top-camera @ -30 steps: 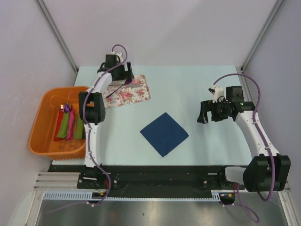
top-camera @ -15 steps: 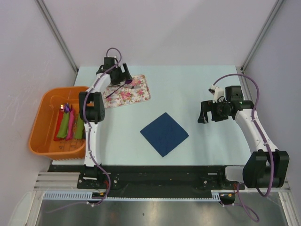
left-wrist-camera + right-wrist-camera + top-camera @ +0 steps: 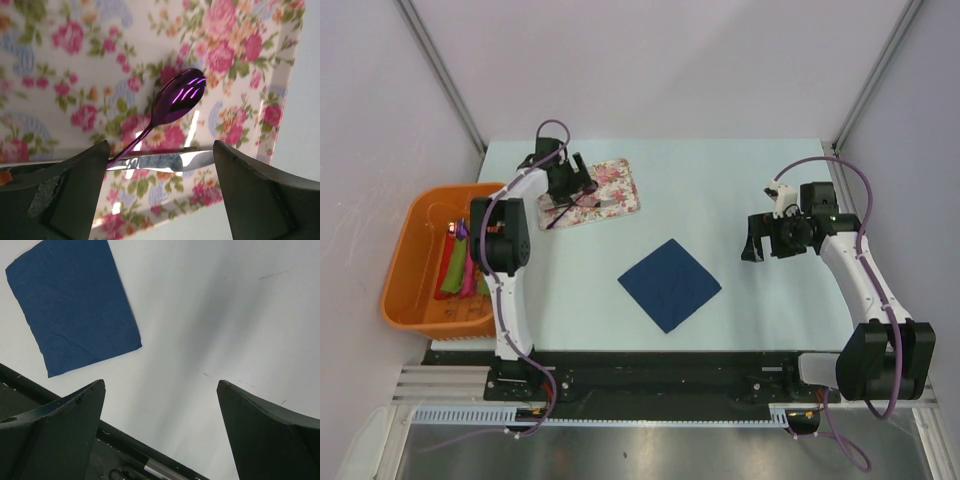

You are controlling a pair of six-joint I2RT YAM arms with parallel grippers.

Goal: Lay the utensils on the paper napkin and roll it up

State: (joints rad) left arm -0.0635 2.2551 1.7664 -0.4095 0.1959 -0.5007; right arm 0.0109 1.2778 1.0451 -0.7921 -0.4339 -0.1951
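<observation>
A purple spoon point(image 3: 177, 97) and a silver knife point(image 3: 165, 161) lie crossed on the floral tray point(image 3: 65, 65). My left gripper point(image 3: 160, 165) is open, low over them, its fingers either side of the knife blade. In the top view the left gripper point(image 3: 568, 185) sits over the tray point(image 3: 615, 190) at the back left. The dark navy napkin point(image 3: 669, 284) lies flat mid-table as a diamond; it also shows in the right wrist view point(image 3: 75, 305). My right gripper point(image 3: 752, 247) is open and empty above the bare table, right of the napkin.
An orange basket point(image 3: 410, 240) at the left edge holds red, pink and green napkin rolls point(image 3: 465, 268). The black front rail point(image 3: 660, 375) runs along the near table edge. Slanted frame posts stand at both back corners.
My left gripper has moved toward the near table edge and down over the tray, closer to the utensils. The right arm has stayed still.
</observation>
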